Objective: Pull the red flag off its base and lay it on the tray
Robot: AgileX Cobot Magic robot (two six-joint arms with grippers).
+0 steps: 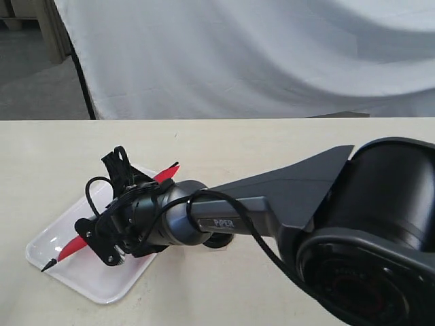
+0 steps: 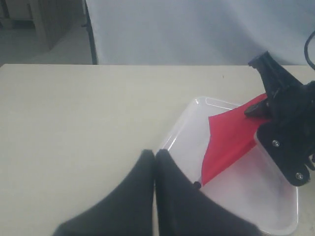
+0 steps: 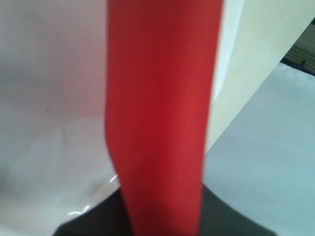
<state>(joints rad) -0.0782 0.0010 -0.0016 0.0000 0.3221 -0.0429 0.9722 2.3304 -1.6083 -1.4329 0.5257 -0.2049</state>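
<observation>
The red flag (image 1: 71, 248) slants across the white tray (image 1: 102, 282), its black tip at the tray's near left rim. My right gripper (image 1: 109, 217) reaches in from the right and sits over the flag's middle. In the right wrist view the red cloth (image 3: 162, 98) runs straight up between the dark fingers of the right gripper (image 3: 160, 196), which is shut on it, over the tray (image 3: 49, 98). The left gripper (image 2: 155, 156) is shut and empty beside the tray (image 2: 236, 196), with the flag (image 2: 229, 140) and right gripper (image 2: 283, 123) beyond. The base shows only as a dark round edge (image 1: 216, 241) under the right arm.
The beige table (image 1: 54, 156) extends around the tray on all sides. A white cloth backdrop (image 1: 258, 54) hangs behind the table's far edge. The bulky right arm (image 1: 367, 224) fills the lower right of the exterior view.
</observation>
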